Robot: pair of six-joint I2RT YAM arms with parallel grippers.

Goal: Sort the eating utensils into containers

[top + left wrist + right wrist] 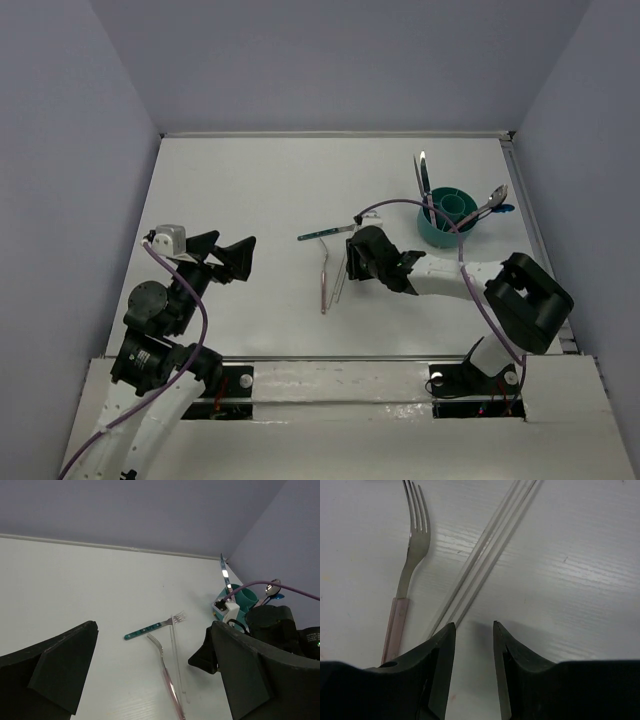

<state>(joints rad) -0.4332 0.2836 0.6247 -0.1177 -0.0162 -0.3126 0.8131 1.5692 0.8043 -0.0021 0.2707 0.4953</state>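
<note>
Two empty: left pincer (152, 626) wide apart, right pincer (474, 630) slightly parted at clear sticks (487, 547), fork (415, 537) beside

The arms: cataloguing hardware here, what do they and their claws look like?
Left arm and right arm: black joints, white link covers, a purple cable each. The left claw and right claw have black wedge-shaped fingers. A white-grey block tops the left wrist.

- The handle end of the pink-handled fork (409, 560) is covered by the right gripper (473, 625).
- The teal cup (246, 597) is partly hidden by the right arm (272, 625).
</note>
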